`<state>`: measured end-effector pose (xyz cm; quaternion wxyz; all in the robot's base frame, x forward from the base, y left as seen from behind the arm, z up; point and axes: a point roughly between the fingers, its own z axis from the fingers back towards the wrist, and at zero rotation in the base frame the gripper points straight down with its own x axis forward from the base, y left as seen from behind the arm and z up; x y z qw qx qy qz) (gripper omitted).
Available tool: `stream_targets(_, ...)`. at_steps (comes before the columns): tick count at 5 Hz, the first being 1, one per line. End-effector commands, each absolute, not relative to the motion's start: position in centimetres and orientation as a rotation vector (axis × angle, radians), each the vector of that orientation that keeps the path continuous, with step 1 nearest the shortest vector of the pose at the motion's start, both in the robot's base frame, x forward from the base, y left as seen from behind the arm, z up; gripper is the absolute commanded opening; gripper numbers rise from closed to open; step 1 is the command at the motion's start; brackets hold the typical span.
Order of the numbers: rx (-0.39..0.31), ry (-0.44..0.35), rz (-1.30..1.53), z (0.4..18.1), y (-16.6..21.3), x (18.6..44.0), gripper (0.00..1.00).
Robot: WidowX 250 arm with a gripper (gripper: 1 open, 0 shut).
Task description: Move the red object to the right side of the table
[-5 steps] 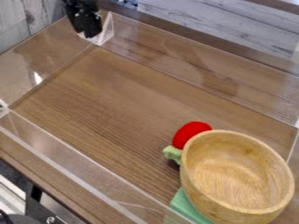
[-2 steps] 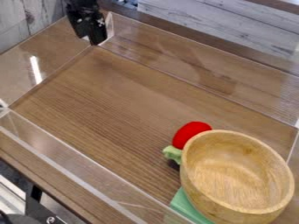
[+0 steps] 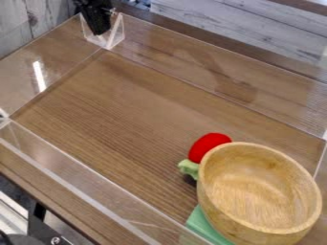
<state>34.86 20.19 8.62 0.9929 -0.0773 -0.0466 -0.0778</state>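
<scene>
The red object (image 3: 208,146), a small round toy fruit with a green leafy base, rests on the table (image 3: 128,110) at the near right, touching the rim of the wooden bowl. My gripper (image 3: 94,21) hangs at the far left corner, pointing down and shut on nothing I can see. It is far from the red object, with most of the tabletop between them. Its upper part is cut off by the top edge of the view.
A light wooden bowl (image 3: 258,191) stands at the near right corner, partly over a flat green block (image 3: 194,228). Low clear acrylic walls (image 3: 38,81) border the tabletop. A white plank wall runs behind the far edge.
The gripper's fingers have come together at the far left corner, while the hand has barely shifted. The red object and the bowl lie where they were.
</scene>
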Motion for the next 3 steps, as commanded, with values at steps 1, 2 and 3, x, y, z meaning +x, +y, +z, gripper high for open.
stream_targets(1,-0.107,-0.137,-0.111,11.3,21.2,35.7,1.0)
stream_targets(2,-0.105,-0.12,-0.127,10.8,20.3,35.1,1.0)
stream_targets(3,-0.105,-0.115,-0.136,10.9,19.5,34.2,0.0)
